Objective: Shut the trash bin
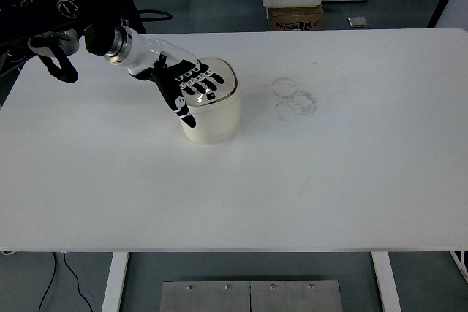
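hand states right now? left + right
Left hand: open, fingers spread flat on the lid of the trash bin, holding nothing.
Right hand: not in view.
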Action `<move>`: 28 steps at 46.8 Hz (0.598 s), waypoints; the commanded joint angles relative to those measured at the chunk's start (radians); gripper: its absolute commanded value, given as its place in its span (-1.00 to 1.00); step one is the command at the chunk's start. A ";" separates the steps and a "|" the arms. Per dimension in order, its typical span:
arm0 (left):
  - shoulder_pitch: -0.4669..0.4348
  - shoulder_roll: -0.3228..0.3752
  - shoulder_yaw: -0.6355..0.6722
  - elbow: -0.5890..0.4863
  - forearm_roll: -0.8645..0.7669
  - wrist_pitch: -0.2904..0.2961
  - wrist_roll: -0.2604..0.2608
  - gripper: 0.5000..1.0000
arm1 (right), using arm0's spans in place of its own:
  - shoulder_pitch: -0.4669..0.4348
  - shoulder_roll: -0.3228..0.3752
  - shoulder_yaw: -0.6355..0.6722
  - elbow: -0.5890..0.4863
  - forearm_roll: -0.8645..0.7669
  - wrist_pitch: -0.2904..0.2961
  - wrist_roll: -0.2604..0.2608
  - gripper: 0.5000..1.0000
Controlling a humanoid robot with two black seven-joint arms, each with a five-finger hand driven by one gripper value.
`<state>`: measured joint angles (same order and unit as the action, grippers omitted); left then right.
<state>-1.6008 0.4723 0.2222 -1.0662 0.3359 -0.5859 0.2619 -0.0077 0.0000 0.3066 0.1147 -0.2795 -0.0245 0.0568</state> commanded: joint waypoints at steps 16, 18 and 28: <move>0.018 0.000 0.003 0.000 0.000 0.000 0.000 1.00 | 0.000 0.000 0.000 0.000 0.000 0.000 0.000 0.97; 0.018 0.000 0.003 0.000 0.000 0.000 0.000 1.00 | 0.000 0.000 0.000 0.000 0.000 0.000 0.000 0.97; 0.013 0.003 0.003 0.000 0.000 0.000 -0.001 1.00 | 0.000 0.000 0.000 -0.001 0.000 0.000 0.000 0.97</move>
<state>-1.5835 0.4744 0.2249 -1.0661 0.3358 -0.5858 0.2618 -0.0077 0.0000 0.3069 0.1148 -0.2792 -0.0245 0.0568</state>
